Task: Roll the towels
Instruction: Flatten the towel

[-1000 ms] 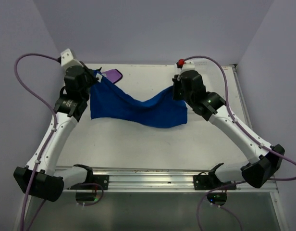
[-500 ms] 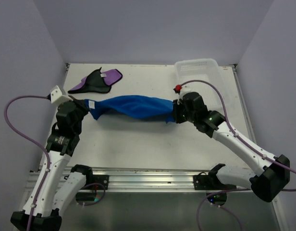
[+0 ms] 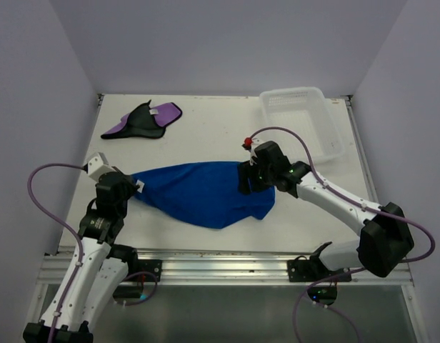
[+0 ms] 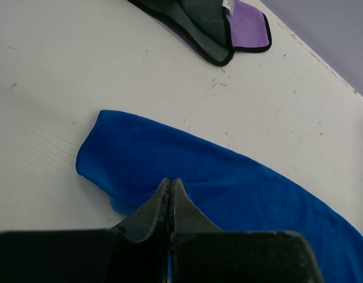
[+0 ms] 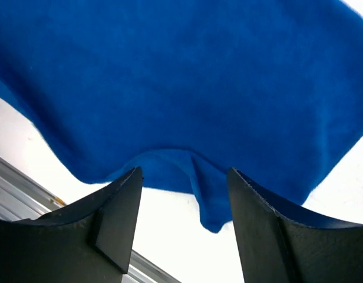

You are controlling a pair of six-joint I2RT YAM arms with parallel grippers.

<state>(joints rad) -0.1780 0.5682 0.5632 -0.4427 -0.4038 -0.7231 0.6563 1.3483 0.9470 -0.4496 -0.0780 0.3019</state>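
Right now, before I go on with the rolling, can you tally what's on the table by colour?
Blue towel: 1
Purple and black towel: 1
White mesh basket: 1
Total: 3

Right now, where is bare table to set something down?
Bare: the far strip between purple towel and white mesh basket; the near strip between blue towel and metal rail. Crowded: the middle, with left gripper and right gripper at the towel's ends.
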